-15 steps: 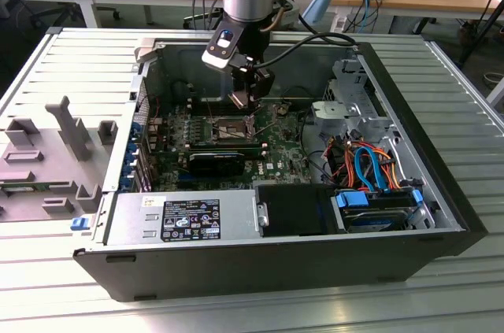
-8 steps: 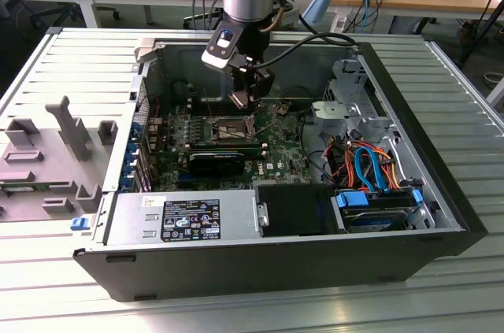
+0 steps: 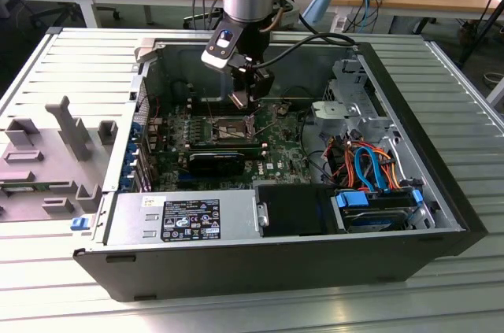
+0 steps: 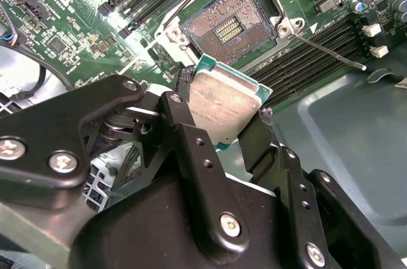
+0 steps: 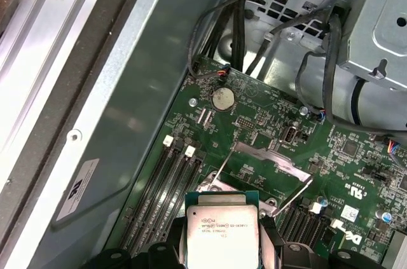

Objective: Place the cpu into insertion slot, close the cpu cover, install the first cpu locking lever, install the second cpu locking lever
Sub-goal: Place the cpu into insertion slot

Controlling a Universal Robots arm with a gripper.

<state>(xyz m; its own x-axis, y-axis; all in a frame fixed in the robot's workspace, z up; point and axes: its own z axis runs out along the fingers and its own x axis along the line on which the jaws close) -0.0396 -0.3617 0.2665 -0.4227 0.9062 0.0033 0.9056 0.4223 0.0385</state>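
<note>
Two black fingers of the tool pinch the cpu by opposite edges, its grey metal top facing the camera in both wrist views. Standing beside the rig, I see the tool hanging inside the open computer case, low over the green board and clear of it.

The insertion slot lies bare just past the chip, with its field of fine contacts exposed. The chip is near the slot but apart from it, not yet seated. The cpu cover looks swung up out of the way (it reads as a thin silvery frame standing behind the chip in the first wrist view). Two thin locking levers angle upward, free of their catches. Long memory slots run alongside the socket.

I judge the step in hand to be the first one, bringing the chip to the slot. Doing it well means holding the chip level and square to the shiny rim. Its corners should match the socket's before any contact. It should go straight down without sliding across the contacts, which look easy to bend. The grip seems firm and even, and the raised levers and cover want a clear berth.
</note>
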